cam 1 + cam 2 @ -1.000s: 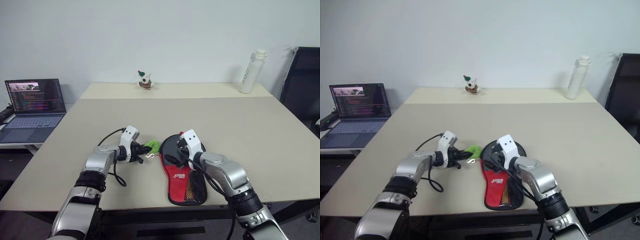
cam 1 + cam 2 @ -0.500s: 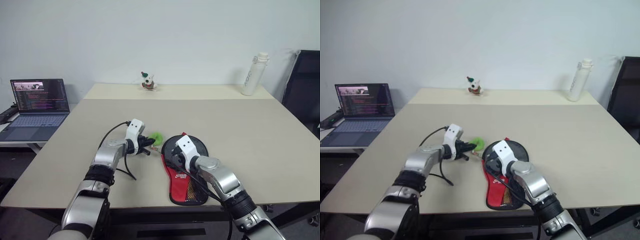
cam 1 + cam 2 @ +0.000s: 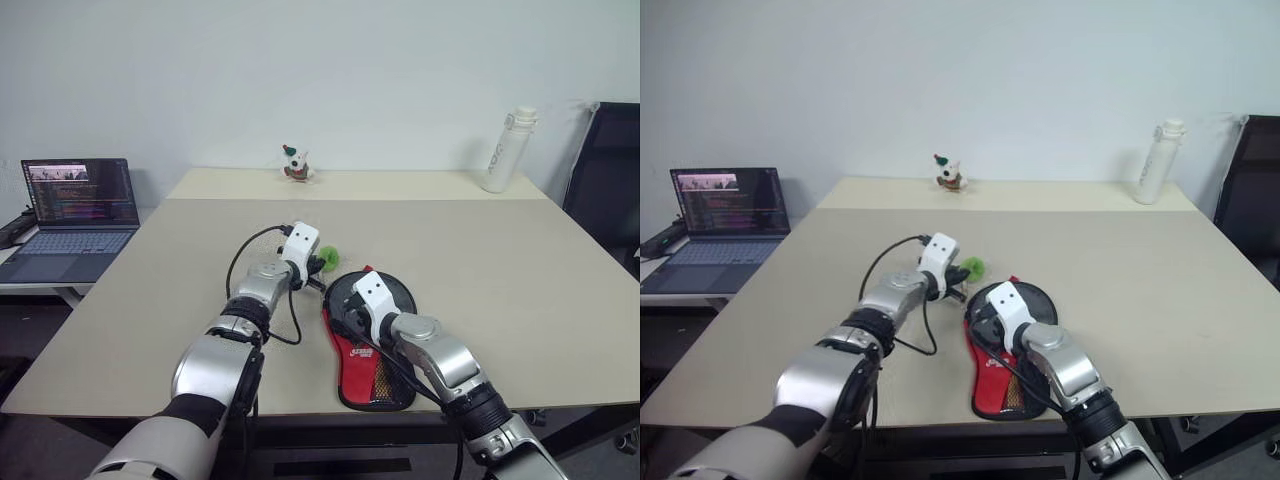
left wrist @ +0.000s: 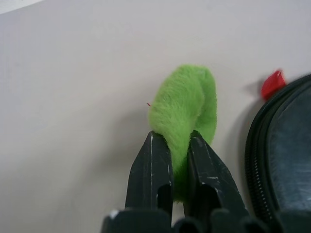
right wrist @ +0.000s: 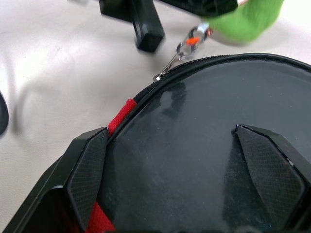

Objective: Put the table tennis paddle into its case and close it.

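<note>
Our left pincer (image 4: 172, 160) is squeezed tight on the fuzzy green ball charm (image 4: 187, 107), arm stretched forward over the worktop (image 3: 520, 260). Our right pincer (image 5: 182, 160) is spread wide, resting flat on the black round top of the case (image 3: 372, 352). The case lies near the worktop's front edge.

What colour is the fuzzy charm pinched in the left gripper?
Bright green: the fuzzy charm, clearest in the left wrist view.

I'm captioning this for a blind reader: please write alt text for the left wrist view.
The left claw is shut on a fuzzy green ball charm just above a beige table. The black zip edge of the case curves alongside, with a small red tab near it.
</note>
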